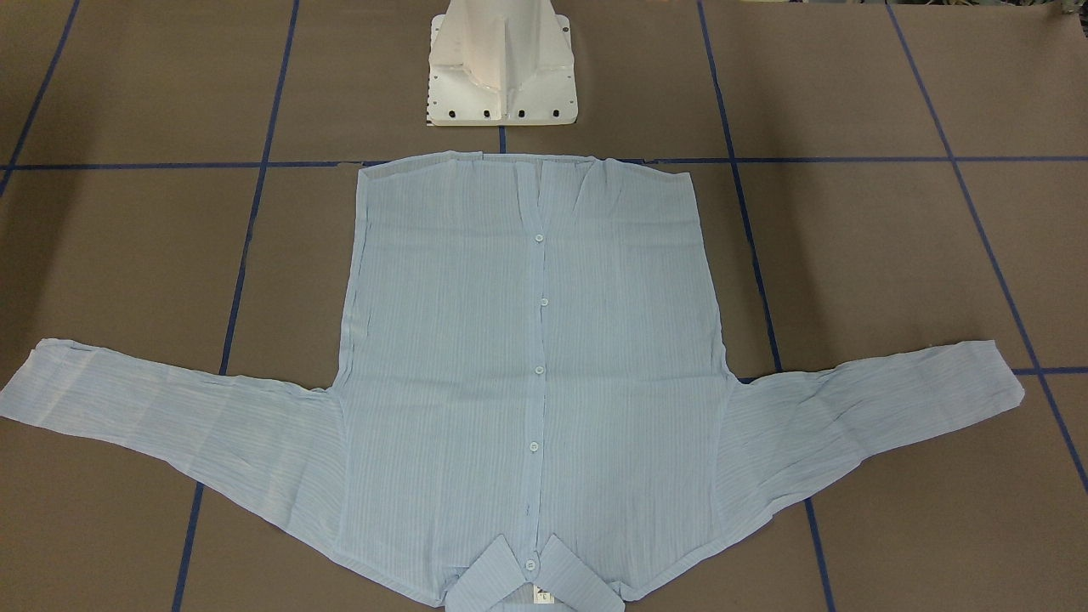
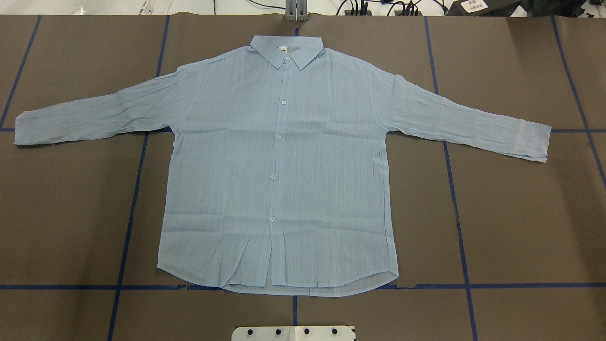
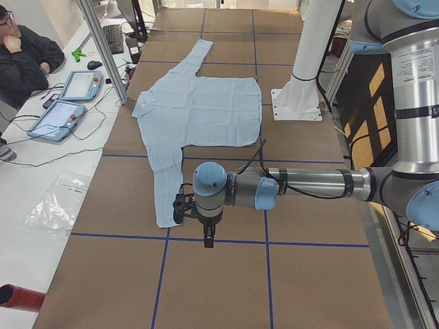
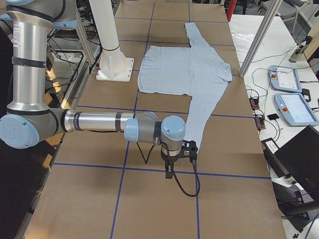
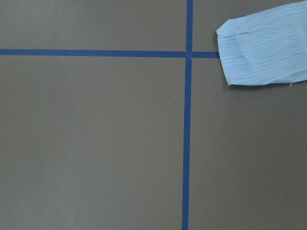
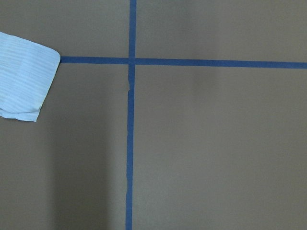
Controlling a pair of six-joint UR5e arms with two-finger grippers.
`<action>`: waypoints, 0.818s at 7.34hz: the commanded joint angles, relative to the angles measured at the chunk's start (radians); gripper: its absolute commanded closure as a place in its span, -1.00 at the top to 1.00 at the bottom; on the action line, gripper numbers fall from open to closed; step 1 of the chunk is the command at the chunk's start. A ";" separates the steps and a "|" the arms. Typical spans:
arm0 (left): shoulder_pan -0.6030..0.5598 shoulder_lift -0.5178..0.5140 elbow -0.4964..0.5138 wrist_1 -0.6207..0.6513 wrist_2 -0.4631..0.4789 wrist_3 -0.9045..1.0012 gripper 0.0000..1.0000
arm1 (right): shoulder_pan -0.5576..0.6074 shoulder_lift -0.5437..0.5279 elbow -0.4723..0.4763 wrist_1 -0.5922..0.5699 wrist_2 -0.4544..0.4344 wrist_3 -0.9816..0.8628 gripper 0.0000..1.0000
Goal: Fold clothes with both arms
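Observation:
The light blue striped shirt (image 2: 284, 166) lies flat and buttoned, front up, with both sleeves spread out and the collar (image 2: 287, 49) on the side far from the robot's base; it also shows in the front view (image 1: 527, 357). Neither arm shows in the overhead or front views. In the exterior left view my left gripper (image 3: 207, 240) hangs over the table just beyond the left sleeve's cuff (image 5: 264, 48). In the exterior right view my right gripper (image 4: 169, 173) hangs just beyond the right cuff (image 6: 24, 81). I cannot tell whether either is open or shut.
The brown table top carries a grid of blue tape lines (image 2: 454, 189). The white pedestal base (image 1: 501, 68) stands by the shirt's hem. An operator (image 3: 24, 58) sits beside tablets (image 3: 58, 116) off the table's far edge, with a metal post (image 3: 103, 48) there.

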 commanded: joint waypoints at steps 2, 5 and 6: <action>-0.012 -0.074 -0.005 -0.004 -0.002 0.002 0.99 | -0.064 0.076 -0.016 0.054 0.006 0.003 1.00; -0.008 -0.130 0.050 -0.056 -0.009 -0.001 0.99 | -0.163 0.124 -0.071 0.192 0.008 0.193 1.00; -0.008 -0.118 0.072 -0.152 -0.012 -0.004 0.99 | -0.230 0.127 -0.093 0.302 -0.001 0.257 1.00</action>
